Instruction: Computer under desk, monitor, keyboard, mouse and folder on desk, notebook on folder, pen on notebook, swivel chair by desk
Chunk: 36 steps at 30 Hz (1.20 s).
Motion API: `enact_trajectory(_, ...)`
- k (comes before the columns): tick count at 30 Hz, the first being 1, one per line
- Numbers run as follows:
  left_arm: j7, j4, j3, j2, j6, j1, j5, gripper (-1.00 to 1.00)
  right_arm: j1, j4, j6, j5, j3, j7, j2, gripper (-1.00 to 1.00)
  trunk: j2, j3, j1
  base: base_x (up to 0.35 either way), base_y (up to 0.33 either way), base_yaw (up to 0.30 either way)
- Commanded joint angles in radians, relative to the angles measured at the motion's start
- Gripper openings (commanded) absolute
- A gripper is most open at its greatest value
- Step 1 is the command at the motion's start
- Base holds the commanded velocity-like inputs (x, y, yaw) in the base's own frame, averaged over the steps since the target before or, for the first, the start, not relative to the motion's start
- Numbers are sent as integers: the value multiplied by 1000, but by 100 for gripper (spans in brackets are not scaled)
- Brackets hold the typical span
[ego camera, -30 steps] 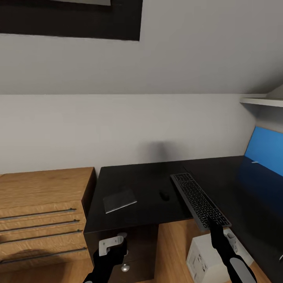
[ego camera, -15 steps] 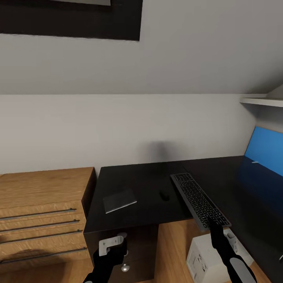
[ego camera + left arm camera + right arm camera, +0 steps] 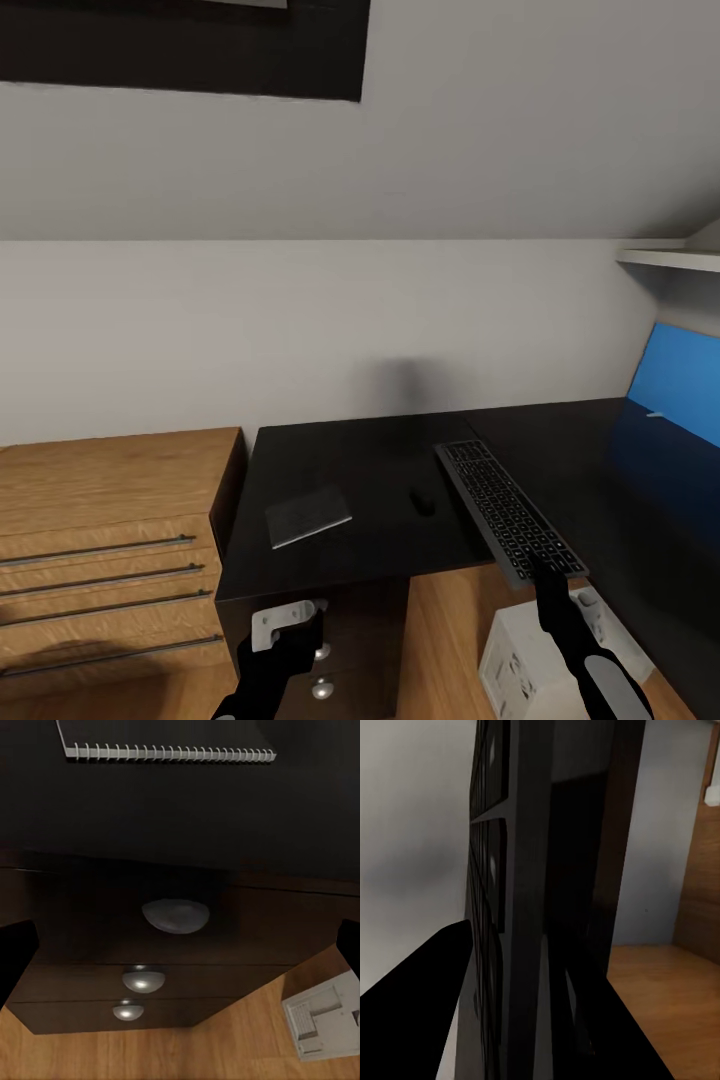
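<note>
Step in hand: keyboard placement. The right gripper (image 3: 545,577) is pinching the near end of the keyboard (image 3: 508,508), carrying it above the black cabinet's (image 3: 330,460) corner. The left gripper (image 3: 290,620) is hanging spread and empty by the drawer knobs (image 3: 175,915). Notebook (image 3: 307,514) and mouse (image 3: 422,503) are lying on that cabinet. Next, probably: swinging right toward the blue-backed desk (image 3: 640,480).

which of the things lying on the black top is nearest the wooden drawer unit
The notebook, a flat grey rectangle lying closest to the wooden drawer unit. The mouse and keyboard sit farther toward the blue panel.
</note>
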<state>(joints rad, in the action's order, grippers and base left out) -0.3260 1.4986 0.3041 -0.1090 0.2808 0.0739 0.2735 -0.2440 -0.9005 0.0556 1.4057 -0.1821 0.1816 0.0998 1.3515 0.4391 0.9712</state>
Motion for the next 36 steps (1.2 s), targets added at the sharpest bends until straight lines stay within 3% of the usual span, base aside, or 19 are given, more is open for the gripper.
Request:
enact_trajectory(1,-7,2,1,0,3,0,9,100,0,3,6,7,2,-28,0,-100,0,1,0,2,2,0)
enact_trajectory(16,-7,2,1,0,3,0,9,100,0,2,6,6,4,-28,0,-100,0,1,0,0,0,0)
enact_trajectory(17,-7,2,1,0,3,0,9,100,0,2,6,6,4,-28,0,100,0,1,0,0,0,0)
enact_trajectory(36,-7,2,1,0,2,0,9,100,0,3,6,6,4,-27,0,100,0,1,0,0,0,0)
